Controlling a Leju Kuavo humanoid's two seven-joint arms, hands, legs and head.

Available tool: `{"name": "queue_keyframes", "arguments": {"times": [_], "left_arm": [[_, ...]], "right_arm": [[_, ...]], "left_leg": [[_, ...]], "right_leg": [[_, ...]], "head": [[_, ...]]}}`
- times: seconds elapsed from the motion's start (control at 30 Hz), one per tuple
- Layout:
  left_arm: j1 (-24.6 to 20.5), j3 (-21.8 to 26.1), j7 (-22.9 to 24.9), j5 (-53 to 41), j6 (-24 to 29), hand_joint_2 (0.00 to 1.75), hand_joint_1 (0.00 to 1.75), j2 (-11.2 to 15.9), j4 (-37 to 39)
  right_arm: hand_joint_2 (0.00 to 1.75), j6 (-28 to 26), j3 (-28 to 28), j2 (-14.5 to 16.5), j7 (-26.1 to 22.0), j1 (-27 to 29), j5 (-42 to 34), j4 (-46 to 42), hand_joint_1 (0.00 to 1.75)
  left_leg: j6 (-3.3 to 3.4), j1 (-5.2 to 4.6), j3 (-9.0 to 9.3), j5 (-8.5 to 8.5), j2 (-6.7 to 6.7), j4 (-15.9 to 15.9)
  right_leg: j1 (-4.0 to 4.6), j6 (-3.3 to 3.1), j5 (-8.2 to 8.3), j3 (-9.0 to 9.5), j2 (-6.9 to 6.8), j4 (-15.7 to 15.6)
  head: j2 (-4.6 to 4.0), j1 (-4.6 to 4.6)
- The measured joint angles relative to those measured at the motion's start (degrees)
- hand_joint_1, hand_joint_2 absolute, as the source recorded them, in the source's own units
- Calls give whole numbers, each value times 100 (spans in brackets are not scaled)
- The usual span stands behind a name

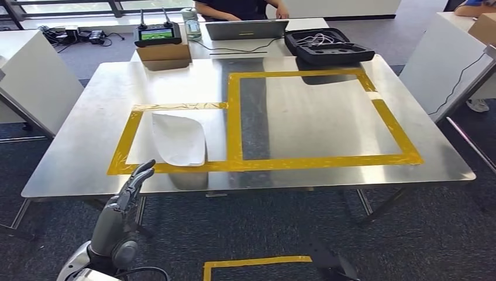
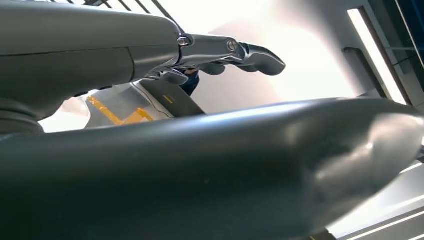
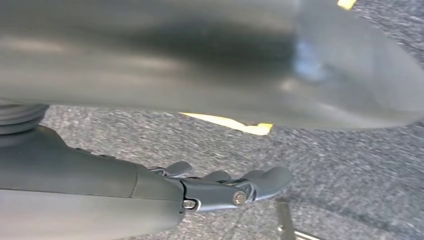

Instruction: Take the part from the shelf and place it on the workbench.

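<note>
Part point(image 1: 178, 139) flat on workbench point(image 1: 88, 134), long axis near-far; both hands point(image 1: 131, 187) point(image 3: 220, 187) empty, fingers apart.

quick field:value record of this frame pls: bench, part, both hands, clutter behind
workbench: metal table marked with yellow tape rectangles
part: white curved sheet lying in the smaller taped box, near edge on the tape
left hand: raised at the bench's near edge, fingers apart, holding nothing, short of the part
right hand: over grey carpet, fingers extended, holding nothing
behind bench: controller with screen on a cardboard box, laptop, open black case
person: seated behind the laptop
</note>
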Motion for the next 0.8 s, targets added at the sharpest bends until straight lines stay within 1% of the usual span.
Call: {"name": "queue_keyframes", "arguments": {"times": [0.03, 0.07, 0.1, 0.13, 0.17, 0.2, 0.23, 0.3, 0.33, 0.37, 0.4, 0.43, 0.47, 0.5, 0.53, 0.57, 0.6, 0.63, 0.67, 0.7, 0.73, 0.77, 0.8], "left_arm": [[0, 0, 1, -2, 0, 0, 0, 1, 4], [-2, 0, 1, -4, 0, 0, 0, 1, 7], [-7, 0, 2, -8, 0, 0, 0, 1, 7], [-17, 0, 2, -10, 0, 0, 0, 1, 7], [-27, -1, 2, -13, 1, 0, 0, 1, 8], [-35, -1, 2, -16, 1, 0, 0, 1, 9], [-43, -1, 3, -20, 2, 0, 0, 1, 13], [-50, -1, 10, -27, 2, 0, 0, 0, 22], [-58, -1, 14, -30, 2, 0, 0, -1, 27], [-66, -2, 17, -31, 2, 0, 0, -3, 28], [-73, -2, 17, -32, 2, 0, 0, -6, 31], [-78, -2, 17, -32, 2, 0, 0, -8, 37], [-80, -2, 17, -32, 2, 0, 0, -10, 45], [-80, -2, 17, -31, 2, 0, 0, -10, 57], [-79, -2, 17, -26, 2, 0, 0, -10, 69], [-79, -2, 18, -16, 2, 0, 0, -10, 80], [-79, -2, 19, -3, 2, 0, 0, -10, 86], [-79, -2, 19, 13, 2, 0, 0, -10, 89], [-79, -3, 19, 28, 3, 0, 0, -10, 89], [-79, -5, 20, 40, 5, 0, 0, -9, 90], [-78, -11, 21, 51, 12, 0, 0, -8, 90], [-74, -20, 24, 63, 24, 0, 0, -5, 90], [-69, -28, 28, 75, 38, 0, 0, -1, 89]], "right_arm": [[0, 0, 0, 1, 0, 1, 0, 0, 0], [0, -1, 0, 1, 0, 1, 0, 0, 0], [0, -1, 0, 1, 0, 0, -1, 0, 0], [0, -2, 0, 2, 0, -2, -1, 0, 0], [0, -2, 0, 2, 0, -5, -1, 0, 0], [0, -2, 0, 3, -1, -8, -1, 0, 0], [0, -2, 0, 3, -1, -13, 0, 0, 0], [0, -2, 0, 3, -1, -19, 0, 0, 0], [0, -2, 0, 3, -1, -19, 1, 0, 0], [0, -1, 1, 4, -1, -20, 2, 0, 0], [0, 3, 1, 6, 1, -22, 5, 0, 0], [0, 9, 2, 8, 2, -24, 10, 0, 0], [0, 19, 2, 9, 4, -25, 19, 0, 0], [0, 35, 2, 9, 6, -25, 30, 0, 0], [0, 50, 2, 10, 7, -24, 40, 0, 0], [0, 69, 3, 10, 8, -23, 51, 0, 0], [0, 85, 4, 11, 6, -23, 60, 0, 0], [0, 95, 5, 11, 3, -26, 69, 0, 0], [0, 103, 8, 11, 1, -31, 81, 0, 0], [0, 107, 11, 13, -2, -35, 94, 0, 0], [0, 112, 16, 14, -1, -39, 108, 0, 0], [0, 121, 22, 16, 3, -40, 125, 0, 0], [0, 133, 30, 18, 8, -38, 139, 0, 0]], "left_leg": [[-7, 4, 10, -27, 1, 118], [-7, 9, 135, 54, 1, 7], [0, 13, 361, 202, 2, -305], [15, 16, 637, 328, 3, -736], [40, 7, 869, 426, -1, -1104], [70, -2, 1014, 475, -5, -1358], [106, -15, 1068, 479, -11, -1480], [193, -27, 1030, 520, -15, -1505], [241, -24, 1007, 546, -11, -1520], [290, -19, 978, 584, -5, -1534], [332, -11, 941, 625, 1, -1546], [359, -15, 893, 661, 6, -1545], [377, -22, 840, 697, 8, -1542], [385, -30, 787, 733, 10, -1537], [387, -37, 737, 765, 11, -1531], [383, -42, 694, 794, 11, -1523], [376, -44, 659, 818, 10, -1514], [364, -46, 633, 839, 9, -1503], [343, -51, 611, 859, 7, -1492], [315, -54, 599, 881, 7, -1486], [281, -55, 588, 903, 6, -1481], [243, -55, 580, 930, 6, -1487], [204, -56, 575, 958, 6, -1495]], "right_leg": [[0, 8, 29, -40, -2, 4], [0, 20, 56, -75, -3, 8], [-1, 35, 78, -103, -3, 16], [-3, 55, 97, -125, -3, 26], [1, 80, 115, -142, -2, 34], [5, 110, 134, -153, -1, 41], [10, 145, 157, -162, 0, 42], [6, 226, 202, -174, 2, 30], [-1, 262, 181, -195, 4, 52], [-8, 291, 86, -241, 5, 145], [-12, 313, -93, -331, 6, 357], [-13, 329, -331, -460, 7, 684], [-11, 341, -565, -603, 7, 1071], [-10, 348, -729, -714, 7, 1408], [-8, 348, -784, -741, 7, 1586], [-6, 340, -728, -660, 7, 1547], [-3, 324, -591, -459, 7, 1280], [4, 298, -438, -176, 7, 860], [21, 270, -328, 84, 7, 456], [41, 242, -250, 264, 9, 155], [61, 211, -230, 352, 10, -16], [79, 184, -224, 346, 12, -49], [75, 148, -194, 322, 13, -66]], "head": [[-1, 0], [0, 0], [0, -1], [0, 0], [0, 1], [-1, 1], [-1, 3], [-1, 2], [-1, 5], [-1, 8], [-1, 11], [-1, 16], [-1, 17], [-1, 17], [-1, 18], [0, 17], [0, 17], [0, 18], [1, 17], [0, 19], [0, 20], [-1, 19], [-1, 19]]}}
